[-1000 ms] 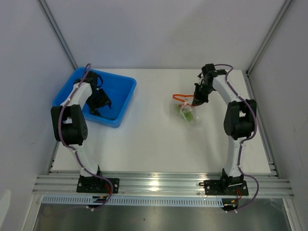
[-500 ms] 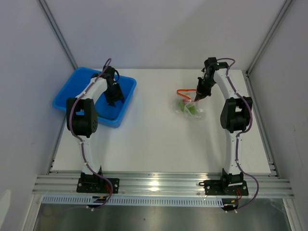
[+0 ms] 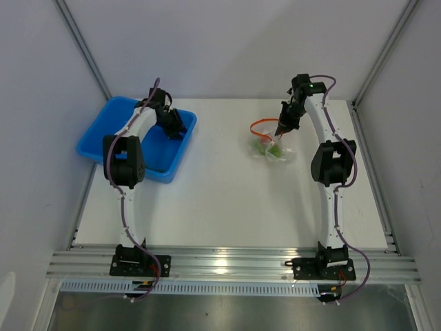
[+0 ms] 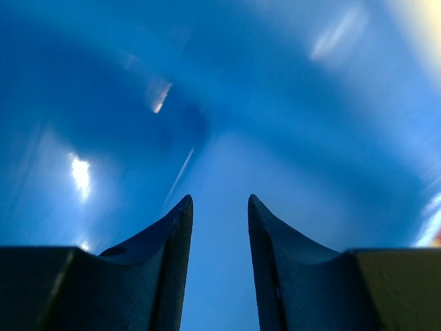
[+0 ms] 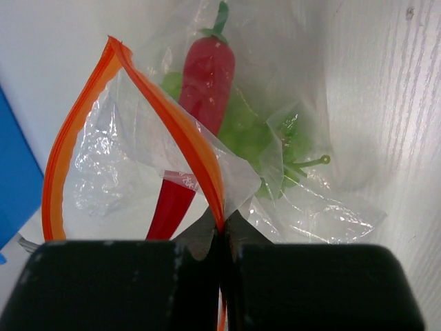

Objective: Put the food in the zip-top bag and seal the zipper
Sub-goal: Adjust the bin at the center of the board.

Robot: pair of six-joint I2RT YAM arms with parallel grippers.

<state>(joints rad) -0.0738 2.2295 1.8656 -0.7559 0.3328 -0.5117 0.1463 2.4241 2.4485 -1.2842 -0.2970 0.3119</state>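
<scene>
Overhead, item by item.
- Bag (image 3: 282, 155): lies on the desk (image 3: 227, 200), right of centre, with green food showing through it.
- Zipper (image 3: 259, 124): stands open as an orange loop on the bag's left side, towards the tub (image 3: 88, 143).
- Right fingers (image 3: 281, 130): at the loop's right end, touching it.
- Left fingers (image 3: 177, 128): over the tub's right wall, well apart from the bag. The right arm is plainly the nearer.

Left wrist.
- Left fingers (image 4: 172, 234): spread with a narrow gap and nothing between them. Only the blue of the tub (image 4: 275, 103) lies beyond, and no food shows.

Right wrist.
- Right fingers (image 5: 207, 238): pressed together, pinching the zipper (image 5: 169, 124) at one end, where its two strips meet. From that pinch the strips run up and leftward, part into an open mouth and rejoin at the far corner.
- Red piece (image 5: 205, 72) and grapes (image 5: 248, 134): inside the bag (image 5: 324, 207), past the mouth.
- Judgement: sealing turns on that long axis. A closing run would go outward from the pinch along the strip, and the far corner lies towards the left arm.
</scene>
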